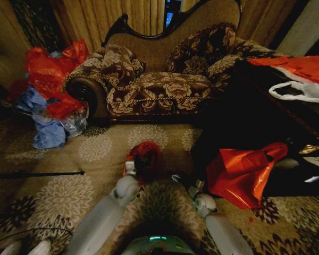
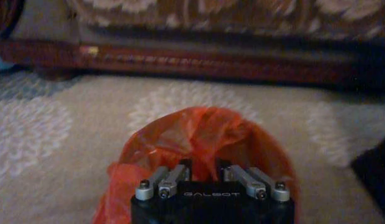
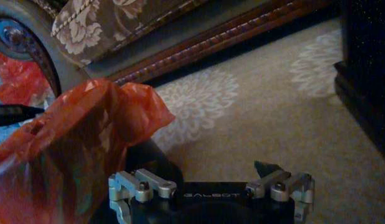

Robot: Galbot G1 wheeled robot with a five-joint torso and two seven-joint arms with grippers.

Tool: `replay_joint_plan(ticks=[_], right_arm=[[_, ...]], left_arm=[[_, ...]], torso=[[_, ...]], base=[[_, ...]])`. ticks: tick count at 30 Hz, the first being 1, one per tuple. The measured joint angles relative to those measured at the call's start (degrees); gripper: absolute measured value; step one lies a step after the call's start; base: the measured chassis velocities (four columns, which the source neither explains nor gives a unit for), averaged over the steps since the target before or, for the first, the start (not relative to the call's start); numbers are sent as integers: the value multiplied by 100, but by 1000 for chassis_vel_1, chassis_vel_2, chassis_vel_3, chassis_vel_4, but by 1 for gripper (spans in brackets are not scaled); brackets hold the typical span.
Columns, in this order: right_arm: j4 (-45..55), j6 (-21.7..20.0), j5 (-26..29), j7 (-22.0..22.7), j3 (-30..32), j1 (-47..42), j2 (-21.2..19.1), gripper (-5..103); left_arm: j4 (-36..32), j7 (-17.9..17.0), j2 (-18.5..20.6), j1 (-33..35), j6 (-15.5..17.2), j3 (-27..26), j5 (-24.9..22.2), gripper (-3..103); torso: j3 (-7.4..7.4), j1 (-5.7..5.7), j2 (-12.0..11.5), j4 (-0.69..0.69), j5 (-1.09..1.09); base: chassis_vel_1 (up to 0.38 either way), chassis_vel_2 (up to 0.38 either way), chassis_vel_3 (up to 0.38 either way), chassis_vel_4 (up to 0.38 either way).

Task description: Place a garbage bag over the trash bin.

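About to grip garbage bag point(image 2: 199, 140), left pincer point(image 2: 205, 175) closes on folds.

Open carpet point(image 1: 101, 154) before sofa point(image 1: 159, 90)

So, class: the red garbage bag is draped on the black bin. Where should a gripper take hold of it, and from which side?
Probably the loose upstanding fold of the garbage bag at the rim, approached from above. It stands free of the trash bin, so fingers can close on thin plastic alone. The left gripper already sits over the bag.
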Motion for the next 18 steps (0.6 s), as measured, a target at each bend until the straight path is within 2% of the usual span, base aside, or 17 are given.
replay_joint_plan(ticks=[4, 6, 8, 10, 12, 15, 18], right_arm=[[79, -5, 63, -3, 90, -60, -83, 100], [82, -8, 73, -3, 105, -72, -87, 100], [82, -10, 75, -4, 111, -79, -88, 100], [77, -12, 78, -9, 114, -98, -87, 100], [73, -16, 80, -11, 114, -100, -87, 100], [62, -23, 89, -16, 104, -93, -84, 100], [62, -27, 102, -22, 96, -88, -93, 100]], left_arm=[[815, -119, -158, -615, 118, 92, -282, 6], [1034, -78, -204, -762, 95, 125, -285, 3], [1241, -34, -250, -885, 57, 156, -283, 1], [1825, 136, -408, -1177, -56, 225, -209, 0], [2007, 178, -463, -1260, -77, 242, -192, 0], [2713, 329, -670, -1532, -155, 313, -132, 0], [3033, 392, -758, -1612, -206, 338, -54, 0]], torso=[[0, 0, 0, 1, 1], [0, 0, 0, 0, 1], [0, 0, 0, 1, 0], [0, 0, 0, 0, 0], [0, 0, 0, 0, 0], [0, 1, 0, 0, 0], [0, 0, 0, 0, 0]], base=[[0, 0, 0, 0], [0, 0, 0, 0], [0, 0, 0, 0], [0, 0, 0, 0], [0, 0, 0, 0], [0, 0, 0, 0], [0, 0, 0, 0]])
